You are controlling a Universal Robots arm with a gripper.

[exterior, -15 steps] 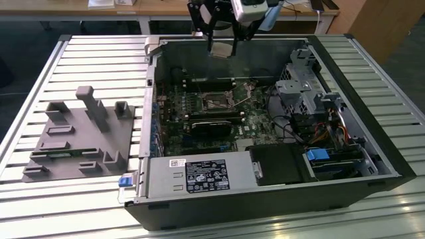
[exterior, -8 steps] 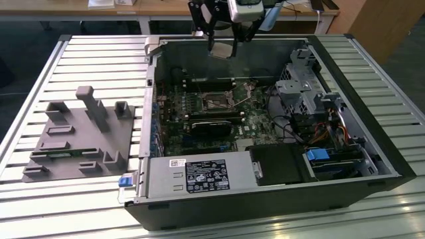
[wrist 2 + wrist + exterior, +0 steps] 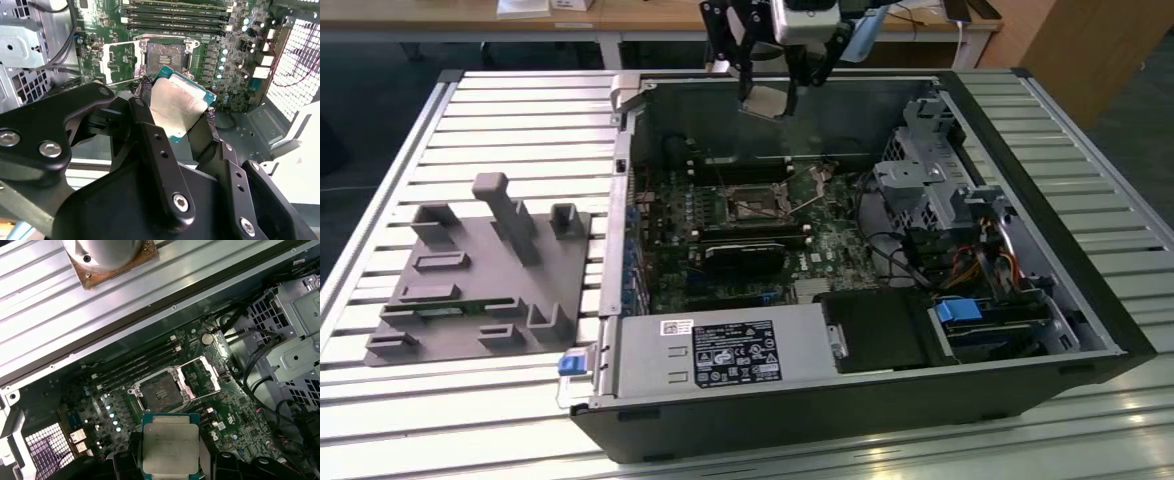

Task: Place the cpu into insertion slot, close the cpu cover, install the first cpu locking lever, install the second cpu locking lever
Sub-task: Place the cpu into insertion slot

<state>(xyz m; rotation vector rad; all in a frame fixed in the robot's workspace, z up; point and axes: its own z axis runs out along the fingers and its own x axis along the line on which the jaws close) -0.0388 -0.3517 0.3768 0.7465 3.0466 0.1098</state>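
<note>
Fingers: the gripper is closed on the cpu. The fingers press on two opposite edges of it, silver top facing the cameras.
Where the cpu is: in the air, clear of the board. In the exterior view it hangs under the gripper in front of the far wall of the open computer case, well apart from the socket.
Insertion slot: the insertion slot is bare, dark centre showing, with nothing seated in it.
Cpu cover: the cpu cover is swung open and lies beside the slot, hinged at one edge.
Locking levers: too thin to make out surely. With the cover open, I judge neither is fastened.
Progress: early. The chip is picked up and carried over the case. Placing it, closing the cover and setting both levers are not yet done.
Exterior view adds: the height of the gripper over the motherboard, the whole case lying on the slatted desk, and a grey fixture on the desk at the exterior view's left.
Wrist views add: the grip itself, and the open cover against the empty slot. In the first wrist view the chip's silver top faces the camera squarely. In the second wrist view it sits tilted between the fingers, and the memory slots run just beyond the socket.
</note>
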